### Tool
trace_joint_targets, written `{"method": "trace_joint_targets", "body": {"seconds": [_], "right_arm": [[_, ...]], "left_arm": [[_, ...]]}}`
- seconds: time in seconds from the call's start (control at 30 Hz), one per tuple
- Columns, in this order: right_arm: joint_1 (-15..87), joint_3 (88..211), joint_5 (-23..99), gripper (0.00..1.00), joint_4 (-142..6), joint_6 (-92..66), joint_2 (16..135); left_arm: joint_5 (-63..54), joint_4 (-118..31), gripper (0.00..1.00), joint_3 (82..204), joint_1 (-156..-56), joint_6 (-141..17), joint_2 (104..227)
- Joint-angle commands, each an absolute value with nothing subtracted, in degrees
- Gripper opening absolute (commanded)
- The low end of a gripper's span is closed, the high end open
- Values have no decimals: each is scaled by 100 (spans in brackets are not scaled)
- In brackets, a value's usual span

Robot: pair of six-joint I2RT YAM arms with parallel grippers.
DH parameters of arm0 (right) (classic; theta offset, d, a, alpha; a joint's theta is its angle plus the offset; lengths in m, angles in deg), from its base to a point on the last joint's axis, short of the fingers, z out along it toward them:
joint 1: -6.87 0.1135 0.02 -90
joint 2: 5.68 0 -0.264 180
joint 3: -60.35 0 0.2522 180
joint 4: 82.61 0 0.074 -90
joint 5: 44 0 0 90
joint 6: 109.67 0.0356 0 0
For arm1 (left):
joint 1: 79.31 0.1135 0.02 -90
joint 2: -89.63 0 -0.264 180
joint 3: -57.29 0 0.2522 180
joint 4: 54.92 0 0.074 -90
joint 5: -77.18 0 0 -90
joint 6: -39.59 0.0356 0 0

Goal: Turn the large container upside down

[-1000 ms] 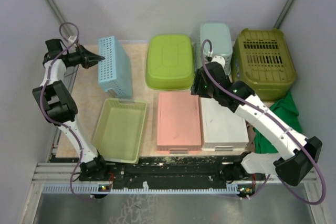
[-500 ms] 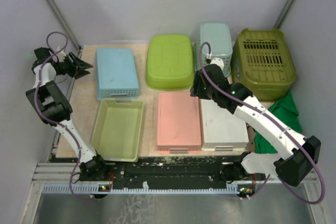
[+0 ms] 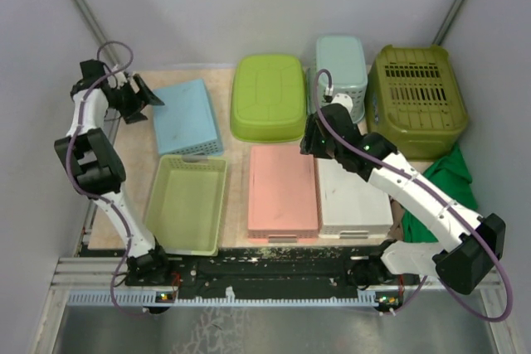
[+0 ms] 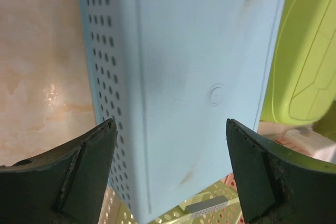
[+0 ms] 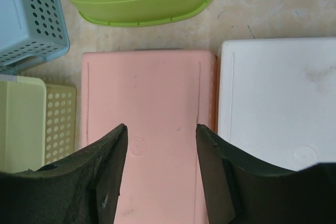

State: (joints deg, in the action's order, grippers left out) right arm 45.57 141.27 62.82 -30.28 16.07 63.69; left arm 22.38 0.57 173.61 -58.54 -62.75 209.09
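Observation:
The large container, a light blue perforated basket [image 3: 187, 118], lies bottom-up at the back left of the table, a little askew. Its smooth base [image 4: 199, 51] fills the left wrist view. My left gripper [image 3: 143, 93] stands open at the basket's far left corner. Nothing is between its fingers [image 4: 169, 124], and they hang apart from the base. My right gripper [image 3: 309, 140] is open above the far end of a pink container [image 5: 142, 108]. Its fingers [image 5: 161, 128] are empty. A corner of the blue basket [image 5: 26, 19] shows in the right wrist view.
An upright yellow-green basket [image 3: 170, 205] sits just in front of the blue one. Bottom-up containers stand around: pink [image 3: 282, 188], white [image 3: 353, 196], lime tub [image 3: 267, 97], pale teal [image 3: 340, 64], olive crate [image 3: 415, 97]. A green cloth [image 3: 448, 176] lies at the right edge.
The blue basket went from standing on its long side to lying bottom-up. My left gripper opened, let go of it and swung back beside it. The right arm barely moved.

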Motion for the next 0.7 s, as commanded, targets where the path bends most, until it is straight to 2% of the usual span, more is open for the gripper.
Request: {"method": "trace_joint_targets", "body": {"seconds": [0.0, 0.17, 0.33, 0.43, 0.67], "right_arm": [[4519, 14179, 6444, 56, -3247, 1553, 6183], [4519, 14140, 6401, 57, -3351, 1461, 6199], [4518, 14053, 6255, 57, -3514, 1439, 6277], [4519, 14047, 6250, 57, -3527, 1434, 6253], [4519, 13825, 6377, 57, -3523, 1444, 6018]], "left_arm": [[183, 670, 91, 17994, -6448, -6072, 20011], [-776, 654, 96, 17621, -6911, -5977, 19090], [-646, 367, 92, 16567, -7773, -6116, 18335], [-526, 368, 87, 16132, -8293, -6317, 18235], [-415, 106, 83, 14988, -9202, -6785, 18178]]}}
